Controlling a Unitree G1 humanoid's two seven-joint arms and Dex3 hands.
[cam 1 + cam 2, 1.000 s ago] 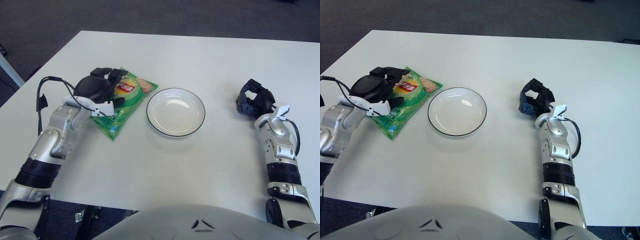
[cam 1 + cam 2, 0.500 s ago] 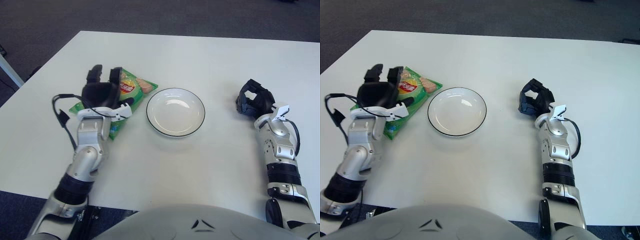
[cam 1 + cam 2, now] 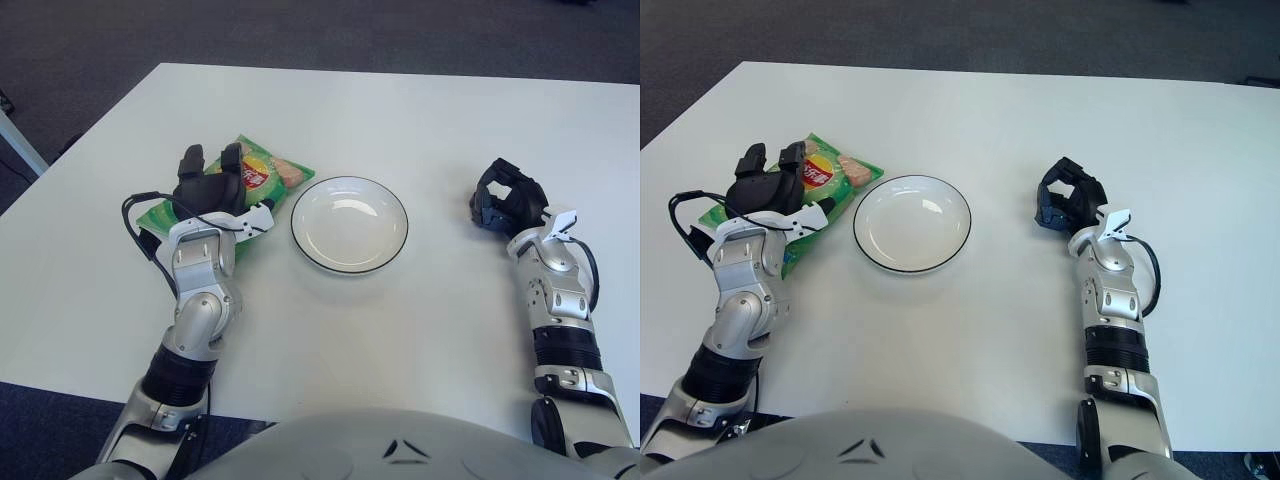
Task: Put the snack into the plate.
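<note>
The snack, a green chip bag [image 3: 270, 172], lies flat on the white table just left of the empty white plate with a dark rim [image 3: 350, 225]. My left hand [image 3: 212, 185] lies on top of the bag's left part, with its fingers [image 3: 191, 160] stretched away from me and not closed around the bag. The bag's lower left half is hidden under the hand. My right hand [image 3: 503, 198] rests on the table to the right of the plate, curled and holding nothing.
The white table [image 3: 400, 110] runs wide behind and in front of the plate. Its left edge drops off to dark carpet [image 3: 60, 60]. A black cable [image 3: 140, 215] loops at my left wrist.
My left forearm has swung in from the left to point straight away from me. The hand's fingers have uncurled over the bag. The bag, plate and right hand have stayed in place.
</note>
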